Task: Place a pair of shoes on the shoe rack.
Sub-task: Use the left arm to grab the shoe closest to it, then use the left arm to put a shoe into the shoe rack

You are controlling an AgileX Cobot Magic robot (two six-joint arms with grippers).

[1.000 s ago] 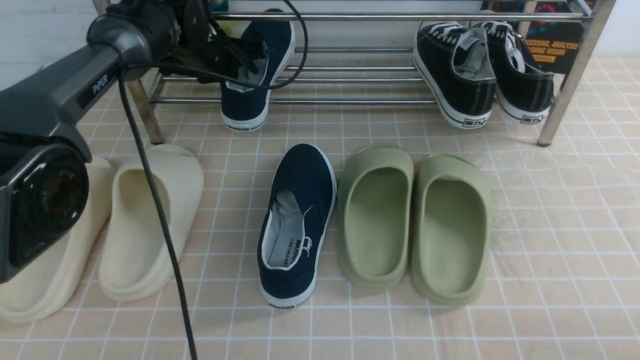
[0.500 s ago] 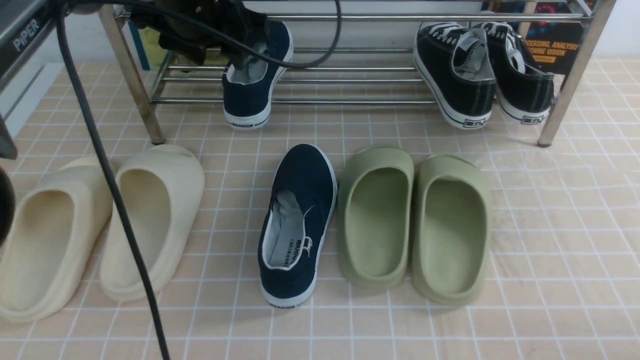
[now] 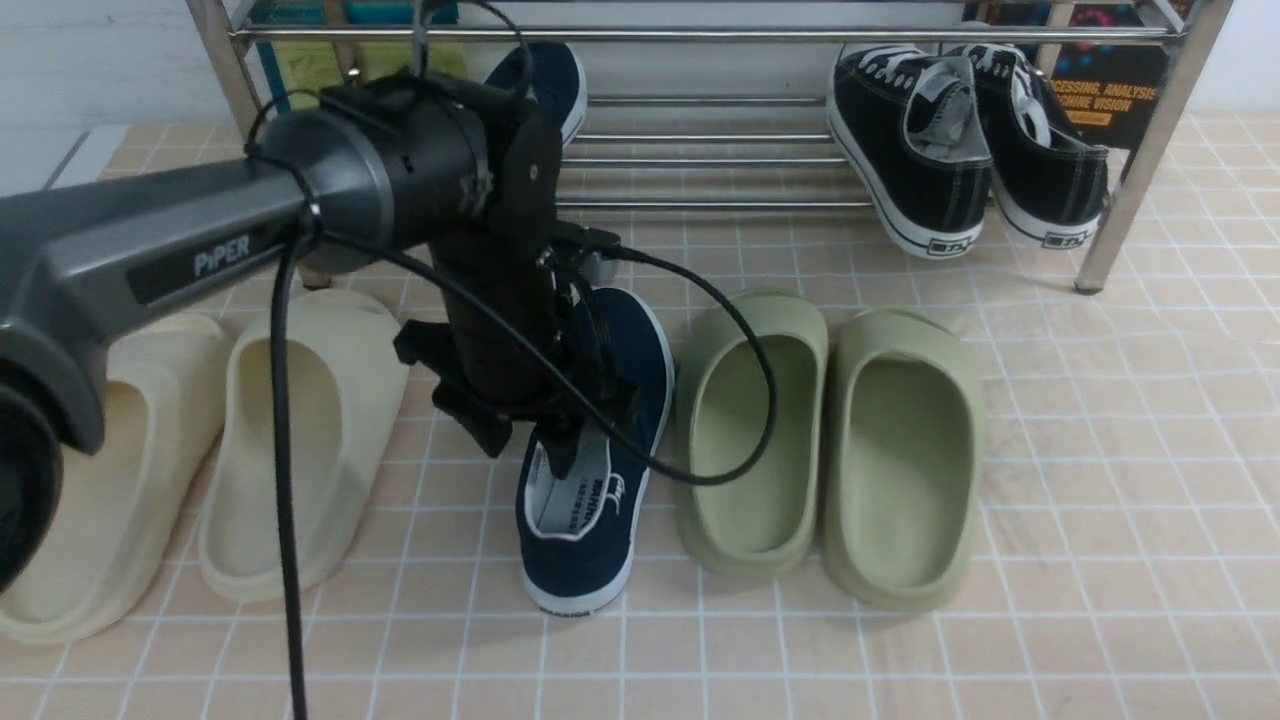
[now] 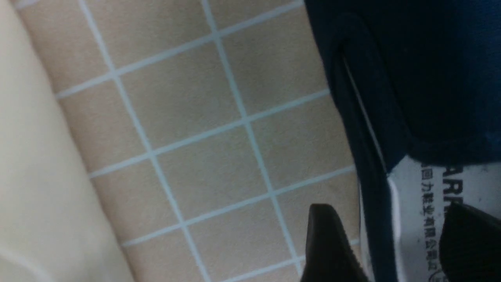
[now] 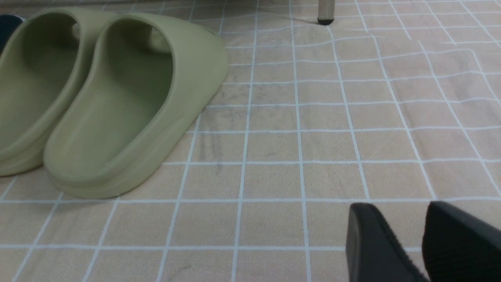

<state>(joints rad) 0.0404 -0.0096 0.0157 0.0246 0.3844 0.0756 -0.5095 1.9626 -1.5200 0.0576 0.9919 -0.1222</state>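
In the front view, the left arm enters from the left edge, its left gripper point(image 3: 528, 438) spread over the middle of the frame, above the opening of the near navy shoe point(image 3: 582, 545). Its fingers probably straddle the shoe's side wall so they can pinch the canvas there. That shoe lies on the tiles, heel towards the bottom edge. The other navy shoe point(image 3: 553, 78), upper centre-left, is on the shoe rack point(image 3: 700, 36), mostly behind the arm; half the task looks done. The black sneakers point(image 3: 915, 150) occupy the rack's right end, perhaps why the navy pair goes towards the left.

In the left wrist view, one dark finger point(image 4: 328, 243) at lower centre is above the tiles beside the shoe, the other at lower right over the printed insole point(image 4: 415, 203), with the shoe's edge between them: unpinched, it seems.

In the right wrist view, the right gripper point(image 5: 405, 243) stands parted at lower right, holding nothing, well apart from the green slippers point(image 5: 184, 66) at upper left; this side probably needs only one arm.
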